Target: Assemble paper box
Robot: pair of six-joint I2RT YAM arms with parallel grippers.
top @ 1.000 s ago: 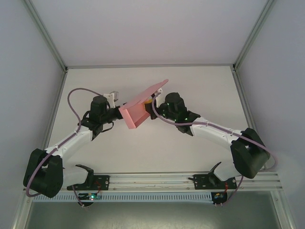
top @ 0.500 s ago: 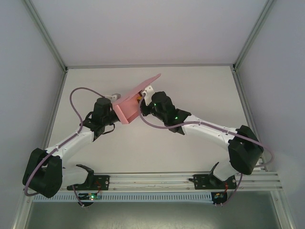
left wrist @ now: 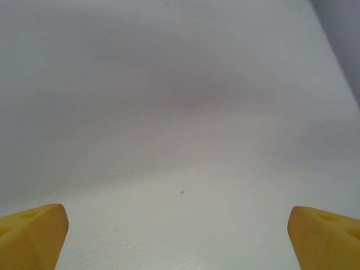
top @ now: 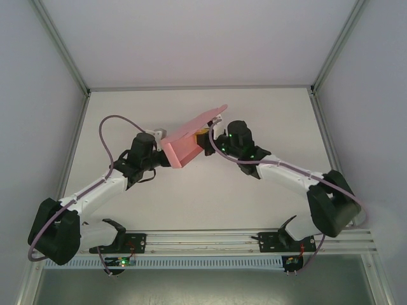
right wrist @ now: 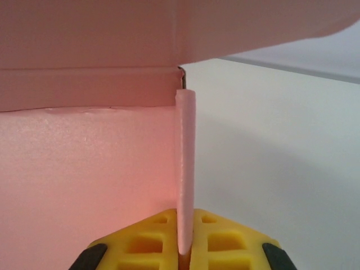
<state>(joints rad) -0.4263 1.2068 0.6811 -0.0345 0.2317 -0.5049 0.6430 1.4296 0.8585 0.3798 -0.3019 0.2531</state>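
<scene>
Shifted rightward over the table (top: pixel 267 114) since half a second ago, the one paper box (top: pixel 186 145) is held tilted in the air between the two arms, presumably so its raised flap can be folded. One wall is pinched edge-on by the right gripper (right wrist: pixel 185 243), while the left gripper (left wrist: pixel 180 242) is spread wide nearby, holding nothing.

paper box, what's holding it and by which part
The right gripper pinches the paper box by a side wall's edge; the left gripper is open, empty.
</scene>
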